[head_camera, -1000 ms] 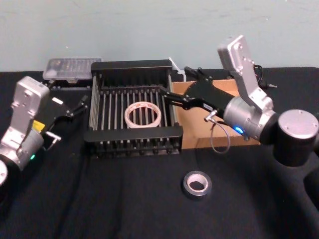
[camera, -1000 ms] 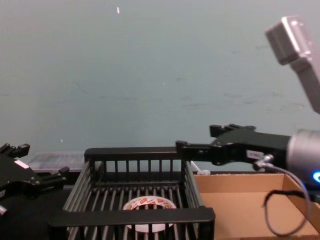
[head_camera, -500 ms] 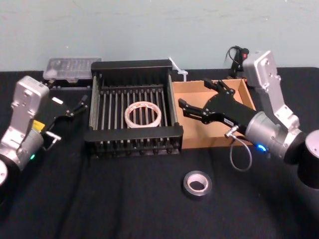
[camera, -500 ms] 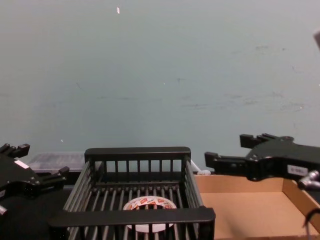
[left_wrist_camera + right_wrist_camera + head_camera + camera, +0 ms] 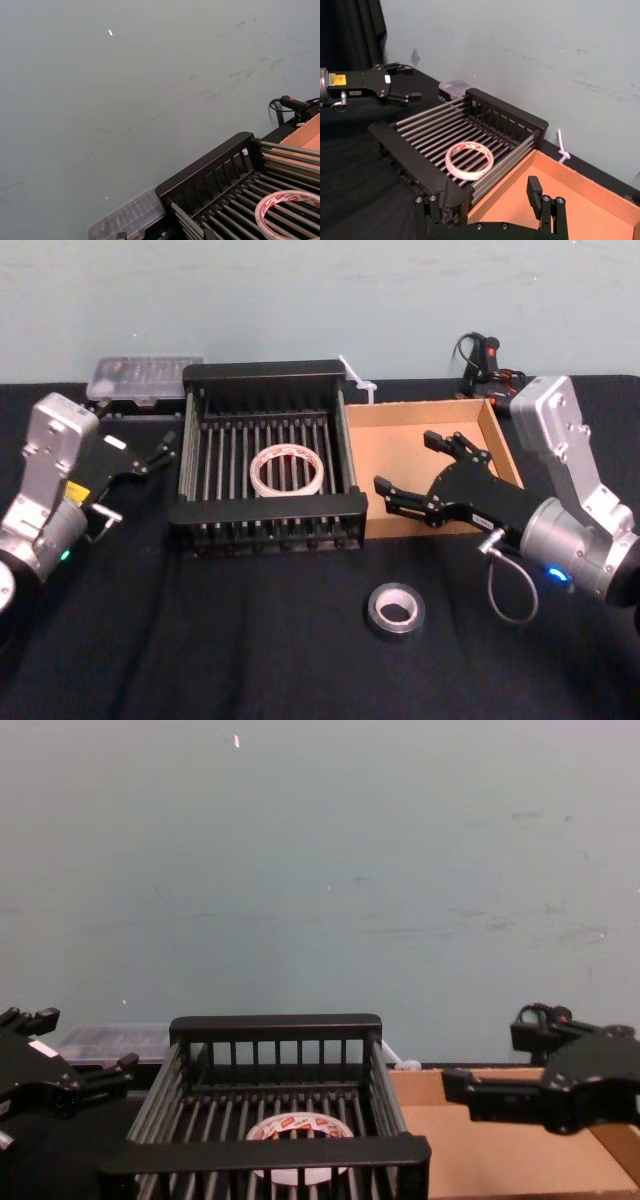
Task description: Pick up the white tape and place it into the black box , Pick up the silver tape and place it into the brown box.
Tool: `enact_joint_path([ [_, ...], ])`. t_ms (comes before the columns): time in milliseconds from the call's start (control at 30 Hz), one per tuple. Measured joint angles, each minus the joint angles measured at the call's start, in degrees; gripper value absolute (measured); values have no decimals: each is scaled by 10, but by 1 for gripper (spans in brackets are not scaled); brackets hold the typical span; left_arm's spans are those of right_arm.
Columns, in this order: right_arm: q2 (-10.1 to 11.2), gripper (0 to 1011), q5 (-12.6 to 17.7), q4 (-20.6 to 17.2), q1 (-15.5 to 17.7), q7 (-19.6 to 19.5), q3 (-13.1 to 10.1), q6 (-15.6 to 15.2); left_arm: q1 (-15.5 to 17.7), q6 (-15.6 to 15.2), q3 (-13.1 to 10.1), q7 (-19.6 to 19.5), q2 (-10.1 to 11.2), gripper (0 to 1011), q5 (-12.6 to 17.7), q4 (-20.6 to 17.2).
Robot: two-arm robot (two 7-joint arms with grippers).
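1. Take the black box [image 5: 265,512] as your landmark: it sits on the dark table [image 5: 250,640], and the white tape [image 5: 287,470] lies flat on its slatted floor, roughly at the middle. You see that roll again through the near bars from the chest [image 5: 297,1130] and from the right wrist [image 5: 469,159].
2. Your brown box [image 5: 400,440] stands touching the black box's right wall, its cardboard floor bare where it shows.
3. Your right gripper [image 5: 412,472] hangs over the brown box, just right of the black box's near right corner. Its fingers are spread wide and there is nothing between them; from the chest it appears low on the right [image 5: 500,1070], above the cardboard.
4. The silver tape [image 5: 395,610] lies flat on the table in front of the black box's near right corner, well apart from both boxes and from the right gripper.
5. Your left gripper [image 5: 140,475] is parked to the left of the black box, near its left wall, fingers parted and empty, pointing toward the box.
6. A clear plastic case [image 5: 143,375] rests behind the black box's far left corner, and a black cabled device [image 5: 487,365] sits beyond the brown box's far right corner.
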State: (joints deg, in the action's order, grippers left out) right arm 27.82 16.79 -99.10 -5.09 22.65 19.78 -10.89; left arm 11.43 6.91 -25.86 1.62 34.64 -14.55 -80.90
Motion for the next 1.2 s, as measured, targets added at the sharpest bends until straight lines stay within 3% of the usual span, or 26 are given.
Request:
enact_joint_path([
  [600,50,1002,21,-71,54,-3,-13,-64,0,0,0,0,0,1001,0,0],
  [1200,78,1002,41,-102,67,-9,-6,-152,0,0,0,0,0,1001,0,0],
])
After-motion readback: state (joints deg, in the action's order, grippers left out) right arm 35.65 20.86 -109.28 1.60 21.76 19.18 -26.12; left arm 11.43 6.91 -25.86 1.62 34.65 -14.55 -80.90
